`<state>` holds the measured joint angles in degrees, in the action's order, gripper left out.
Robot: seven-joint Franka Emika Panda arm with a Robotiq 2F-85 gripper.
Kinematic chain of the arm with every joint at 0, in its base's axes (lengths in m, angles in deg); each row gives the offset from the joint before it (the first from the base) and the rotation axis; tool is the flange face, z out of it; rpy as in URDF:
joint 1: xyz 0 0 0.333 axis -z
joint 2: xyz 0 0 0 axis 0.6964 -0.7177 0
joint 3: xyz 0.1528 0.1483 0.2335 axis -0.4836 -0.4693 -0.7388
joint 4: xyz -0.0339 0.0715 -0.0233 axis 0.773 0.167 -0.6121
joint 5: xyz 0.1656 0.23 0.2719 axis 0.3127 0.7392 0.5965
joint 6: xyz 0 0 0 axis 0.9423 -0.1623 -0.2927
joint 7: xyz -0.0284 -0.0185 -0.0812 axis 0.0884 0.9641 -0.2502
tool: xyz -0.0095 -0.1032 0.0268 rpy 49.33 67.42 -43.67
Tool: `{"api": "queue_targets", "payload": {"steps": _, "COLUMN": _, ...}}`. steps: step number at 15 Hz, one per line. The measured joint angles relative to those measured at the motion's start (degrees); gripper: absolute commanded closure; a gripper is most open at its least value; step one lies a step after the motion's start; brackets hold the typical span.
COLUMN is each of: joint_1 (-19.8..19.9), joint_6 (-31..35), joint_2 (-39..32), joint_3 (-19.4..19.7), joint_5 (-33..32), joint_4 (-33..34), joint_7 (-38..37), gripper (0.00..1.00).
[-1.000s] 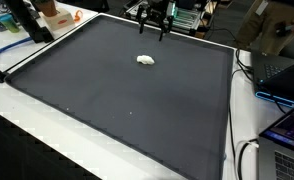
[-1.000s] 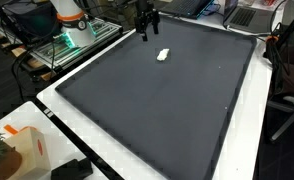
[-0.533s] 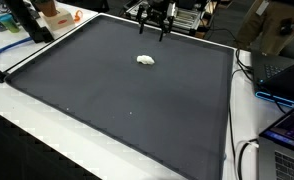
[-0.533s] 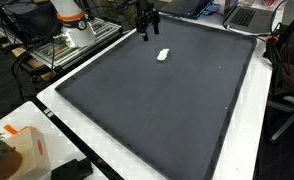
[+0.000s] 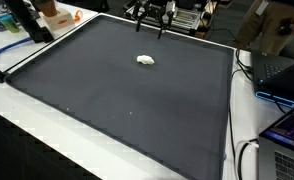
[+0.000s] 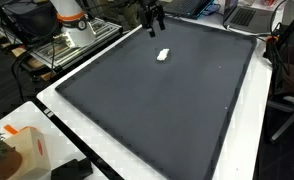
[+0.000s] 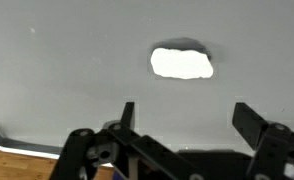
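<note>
White lump (image 5: 146,60) lies alone on the dark mat (image 5: 117,90), toward its far edge; the hand (image 5: 152,22) hovers beyond it, fingers apart, empty. A misjudged descent could nudge it aside.

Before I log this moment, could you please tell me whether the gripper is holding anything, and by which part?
Nothing is held. The gripper is open and empty, hovering apart from the small white lump on the dark grey mat.

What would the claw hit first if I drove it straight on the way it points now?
Probably the bare dark mat, short of the white lump. The open claw points down at the mat, and the lump lies ahead of its fingers, though depth is hard to judge.
</note>
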<state>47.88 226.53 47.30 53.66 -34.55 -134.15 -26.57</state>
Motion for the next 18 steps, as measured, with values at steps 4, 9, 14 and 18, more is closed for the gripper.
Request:
{"api": "queue_targets", "payload": {"steps": 4, "joint_1": 2.47, "joint_6": 3.03, "joint_2": 0.07, "joint_3": 0.06, "joint_5": -13.59, "joint_4": 2.16, "joint_7": -9.68, "gripper": 0.0}}
{"api": "queue_targets", "payload": {"steps": 9, "joint_1": 3.84, "joint_6": 3.6, "joint_2": -1.26, "joint_3": 0.13, "joint_5": -29.92, "joint_4": 4.86, "joint_7": -21.61, "gripper": 0.0}}
{"api": "queue_targets", "payload": {"steps": 14, "joint_1": 3.65, "joint_6": 6.82, "joint_2": -6.01, "joint_3": -0.02, "joint_5": -46.47, "joint_4": 8.21, "joint_7": -33.44, "gripper": 0.0}}
{"api": "queue_targets", "payload": {"steps": 18, "joint_1": 3.63, "joint_6": 7.33, "joint_2": -10.19, "joint_3": -0.97, "joint_5": -56.14, "joint_4": 11.75, "joint_7": -42.19, "gripper": 0.0}}
